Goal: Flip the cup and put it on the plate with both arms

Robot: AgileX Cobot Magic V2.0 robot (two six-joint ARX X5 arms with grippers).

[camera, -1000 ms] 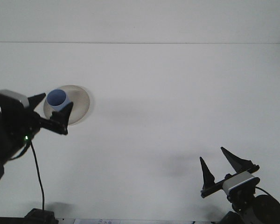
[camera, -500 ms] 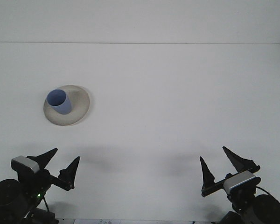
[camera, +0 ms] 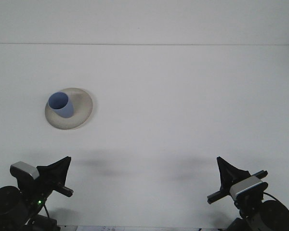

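Held above the near edge of the white table [camera: 183, 120], the left gripper [camera: 58, 168] sits with its black fingers drawn together into one wedge, holding nothing. Opposite, at the near right corner, the right gripper [camera: 227, 172] shows the same closed, empty wedge. Well beyond the left gripper, a blue cup [camera: 61, 104] stands mouth-up on a beige plate [camera: 82, 113], apart from both grippers.

Single front view, high, facing forward
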